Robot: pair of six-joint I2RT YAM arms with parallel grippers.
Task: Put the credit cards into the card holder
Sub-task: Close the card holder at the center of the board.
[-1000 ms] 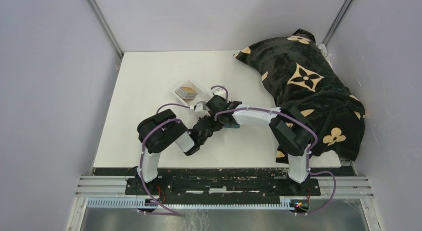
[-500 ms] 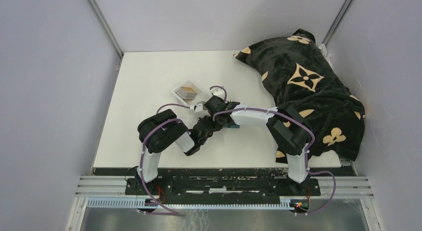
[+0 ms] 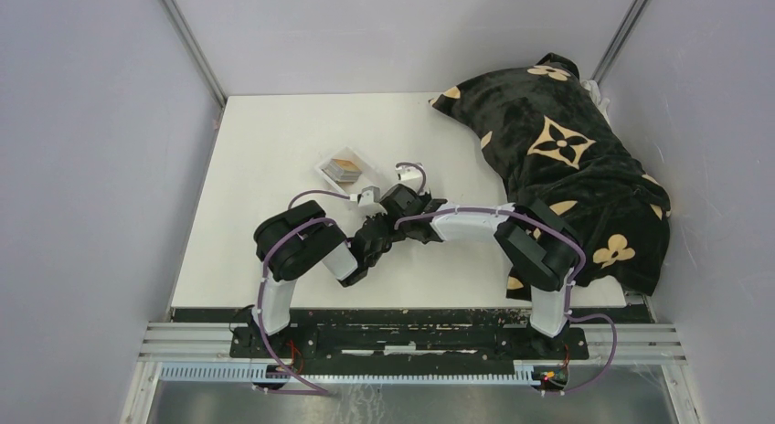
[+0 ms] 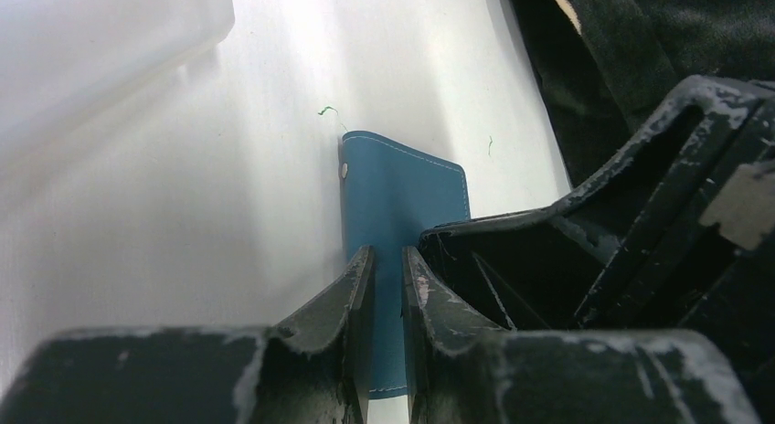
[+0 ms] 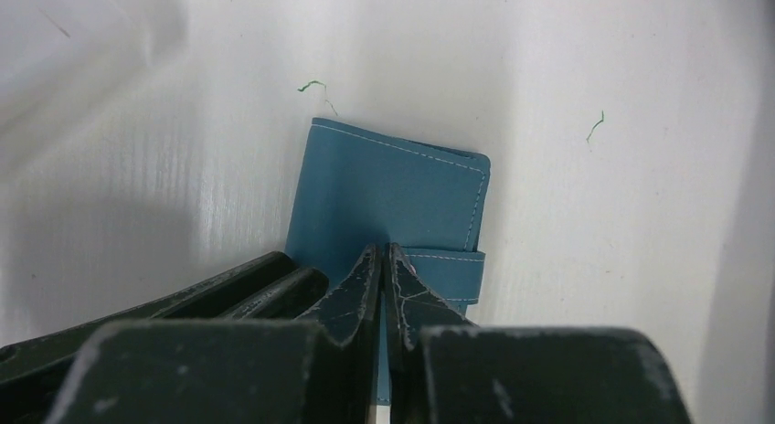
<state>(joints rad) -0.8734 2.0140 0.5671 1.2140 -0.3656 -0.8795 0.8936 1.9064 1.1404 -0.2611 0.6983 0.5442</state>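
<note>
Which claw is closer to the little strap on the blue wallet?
The right. The right claw has its closed tips on the wallet, just beside the strap. The left claw is over the wallet's opposite side, farther from the strap.

One table (image 3: 274, 141). Two arms: left arm (image 3: 297, 246) and right arm (image 3: 475, 221). One teal wallet (image 5: 384, 191). One clear tray (image 3: 322, 169) with one stack of cards (image 3: 345, 165), too small to count. One black blanket (image 3: 567, 150). Two green threads (image 5: 313, 84).
</note>
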